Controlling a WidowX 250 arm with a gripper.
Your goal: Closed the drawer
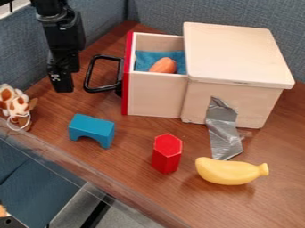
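have yet to close the red-fronted pale wooden drawer (pixel 155 95), jutting leftward; cannot tell, for the black gripper (pixel 62 83), spread from pressed together.

Drawer (pixel 156 95) open — orange object (pixel 163 66) on blue cloth (pixel 143 59) inside — pincer (pixel 62 85) near black handle (pixel 89 75).

Blue arch (pixel 92 128), red prism (pixel 166 153), banana (pixel 229 171), spotted toy (pixel 17 106)

No readable text, labels or numbers, perhaps a pale marking (pixel 55 77) on the black robot arm (pixel 62 33), illegible
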